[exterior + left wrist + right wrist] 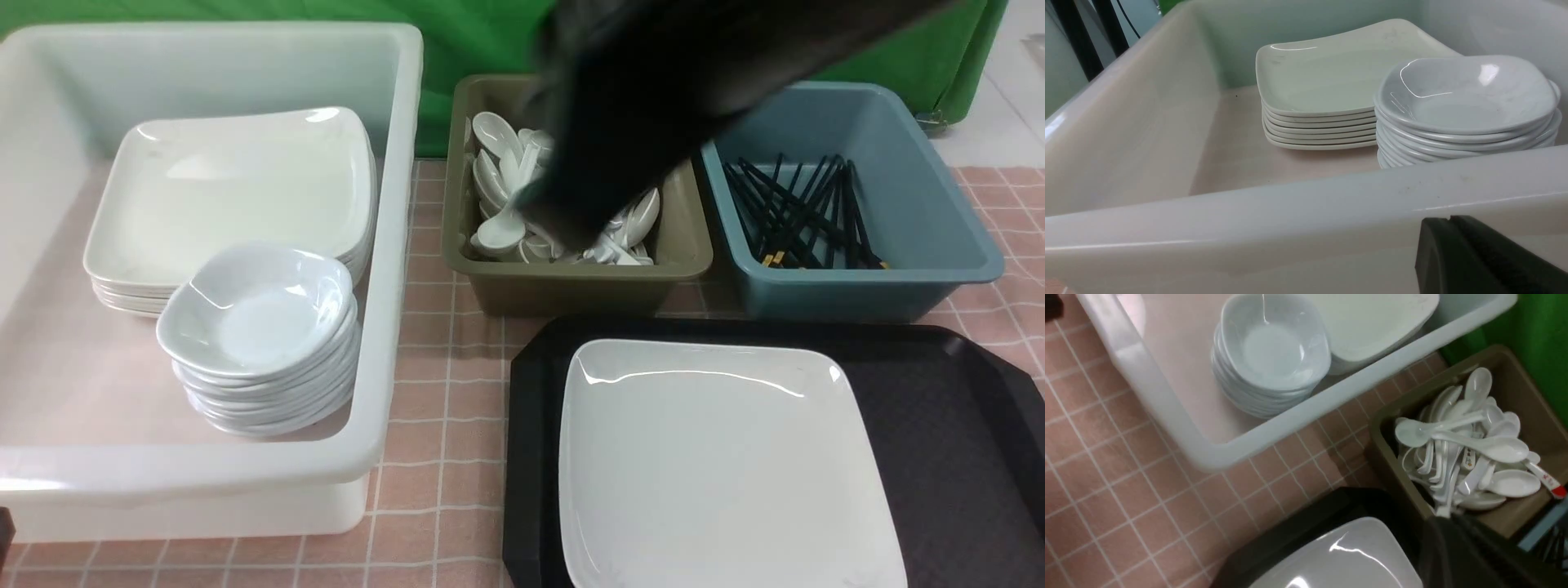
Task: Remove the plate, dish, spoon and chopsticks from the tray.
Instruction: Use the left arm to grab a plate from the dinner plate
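The large white square plate (pixel 718 457) lies alone on the black tray (pixel 939 392), which shows no dish, spoon or chopsticks on it. My right gripper (pixel 563 216), blurred by motion, hangs over the olive bin (pixel 571 282), above a heap of white spoons (pixel 1457 445). In the right wrist view its dark jaws (pixel 1447 522) are pressed together with nothing held. My left gripper (pixel 1449 220) is shut and empty, just outside the near wall of the white tub (pixel 1290 220). Black chopsticks (pixel 804 212) lie in the blue bin (pixel 865 286).
Inside the white tub (pixel 384 327) stand a stack of square plates (pixel 237 188) and a stack of small dishes (pixel 261 327). One spoon in the olive bin has a red-tipped handle (pixel 1551 484). Pink checked cloth (pixel 441 408) shows between tub and tray.
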Motion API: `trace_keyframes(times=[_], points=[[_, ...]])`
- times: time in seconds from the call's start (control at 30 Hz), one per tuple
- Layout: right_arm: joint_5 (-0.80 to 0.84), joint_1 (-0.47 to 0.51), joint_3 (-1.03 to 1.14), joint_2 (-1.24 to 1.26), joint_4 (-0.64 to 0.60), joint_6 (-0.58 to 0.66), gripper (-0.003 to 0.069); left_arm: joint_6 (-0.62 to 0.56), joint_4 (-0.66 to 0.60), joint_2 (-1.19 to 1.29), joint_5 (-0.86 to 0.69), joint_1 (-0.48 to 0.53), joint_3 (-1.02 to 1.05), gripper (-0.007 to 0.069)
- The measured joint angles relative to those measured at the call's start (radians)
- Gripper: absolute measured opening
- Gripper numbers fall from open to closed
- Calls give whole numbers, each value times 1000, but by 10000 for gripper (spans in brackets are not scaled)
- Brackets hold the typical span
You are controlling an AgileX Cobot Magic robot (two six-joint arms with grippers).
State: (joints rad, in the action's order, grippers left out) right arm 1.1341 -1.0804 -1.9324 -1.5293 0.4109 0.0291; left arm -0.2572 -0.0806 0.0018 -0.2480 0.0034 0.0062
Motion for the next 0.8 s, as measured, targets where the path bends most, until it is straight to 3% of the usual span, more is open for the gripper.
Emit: trace_keyframes(times=[0.27,0.4,0.53,0.57,0.6,0.63,0.67,0.8], points=[[-30,0,437,402,-10,-219,30,0,0,0,0,0,0,24],[-264,0,747,601,-11,-319,30,0,0,0,0,0,0,24],[-606,0,1080,787,-12,-384,30,16,-13,0,6,0,0,24],[-753,0,1195,868,-10,-413,30,91,-132,0,39,0,0,24],[-766,0,1205,877,-10,-415,30,103,-152,0,44,0,0,24],[-830,0,1254,931,-10,-432,30,204,-308,0,86,0,0,24],[-850,0,1286,971,-9,-450,30,265,-450,0,122,0,0,24],[-807,0,1299,1056,-2,-469,30,374,-736,0,181,0,0,24]])
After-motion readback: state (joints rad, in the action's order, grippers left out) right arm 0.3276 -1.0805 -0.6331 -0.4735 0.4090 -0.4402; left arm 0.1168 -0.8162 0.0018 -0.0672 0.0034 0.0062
